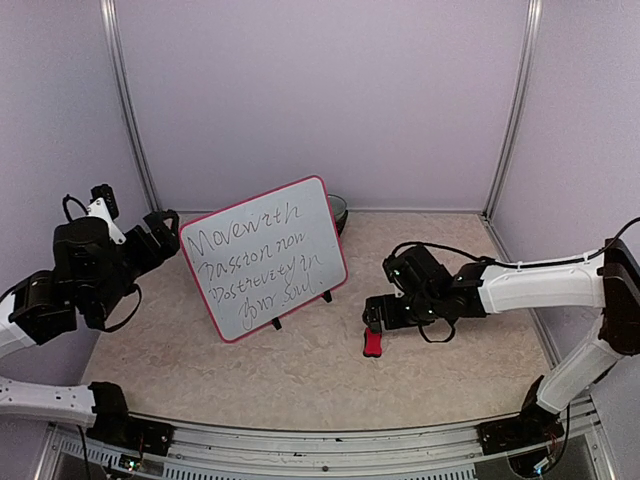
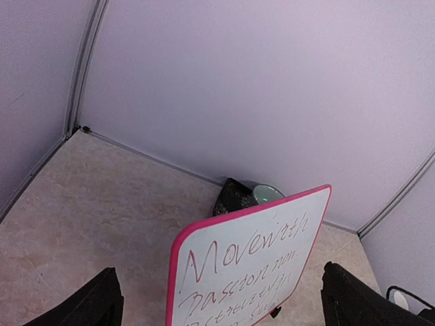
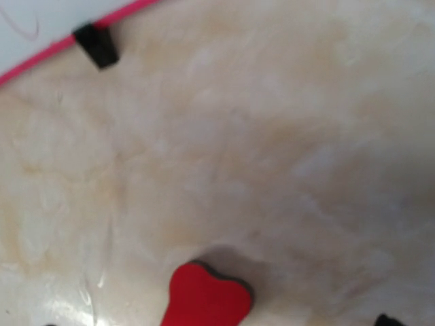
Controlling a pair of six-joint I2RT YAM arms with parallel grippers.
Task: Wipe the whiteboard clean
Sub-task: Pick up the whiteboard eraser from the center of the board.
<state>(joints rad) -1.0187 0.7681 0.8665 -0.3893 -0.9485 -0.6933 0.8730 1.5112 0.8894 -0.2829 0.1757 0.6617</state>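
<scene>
The whiteboard (image 1: 265, 258) stands tilted on small black feet at the middle of the table, with a pink-red frame and dark handwriting across it. It also shows in the left wrist view (image 2: 248, 261). My left gripper (image 1: 162, 232) is open just left of the board's upper left edge, and its dark fingers (image 2: 92, 305) stand wide apart. A small red eraser (image 1: 372, 343) lies on the table right of the board. My right gripper (image 1: 374, 318) is open just above the eraser (image 3: 204, 297), with one fingertip (image 3: 389, 319) barely showing.
A dark bowl (image 1: 338, 210) with a pale green inside sits behind the board's top right corner and shows in the left wrist view (image 2: 262, 193). Lilac walls with metal posts (image 1: 125, 95) enclose the table on three sides. Two black feet (image 3: 97, 44) of the board show.
</scene>
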